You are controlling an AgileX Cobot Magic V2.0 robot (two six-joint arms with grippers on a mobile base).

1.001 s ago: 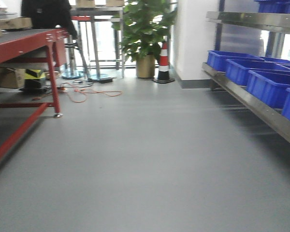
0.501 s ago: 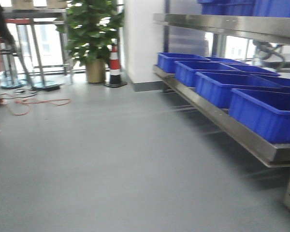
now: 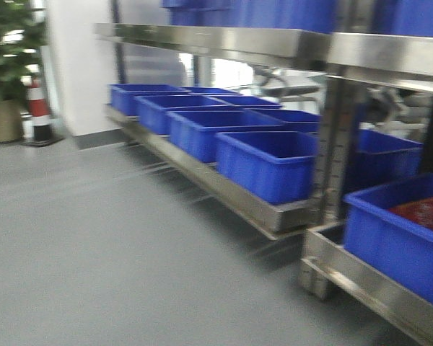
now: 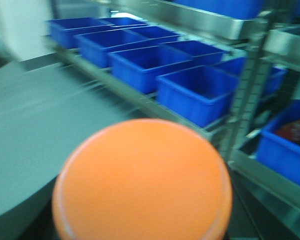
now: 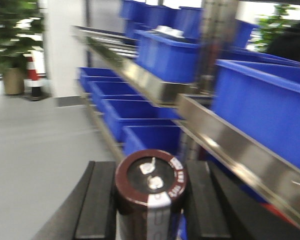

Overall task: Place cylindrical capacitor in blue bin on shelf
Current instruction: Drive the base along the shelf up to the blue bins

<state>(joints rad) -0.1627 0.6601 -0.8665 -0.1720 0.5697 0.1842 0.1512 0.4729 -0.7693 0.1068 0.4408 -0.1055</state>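
The cylindrical capacitor (image 5: 150, 187) is gripped between the two black fingers (image 5: 96, 200) of the right gripper (image 5: 149, 167), which is closed narrowly on its sides. Its dark brown end, with two small metal terminals, is turned toward the wrist camera. It is carried in the air near the shelf (image 3: 263, 210), not yet inside any bin. The shelf is made of shiny steel rails and posts and runs from the near right to the far left of the scene. On its lower level a row of blue bins (image 3: 267, 164) is lined up, each touching or just beside the next; more blue bins are set on the upper level. In the nearest bin (image 3: 393, 241) on the right something red is seen, too blurred to be named. The left wrist view is filled in its near part by a round orange object (image 4: 142, 180); the left gripper is hidden, so its state cannot be told. A potted plant (image 3: 3, 68) and a striped cone (image 3: 37, 108) are placed at the far left on the grey floor (image 3: 94, 259)
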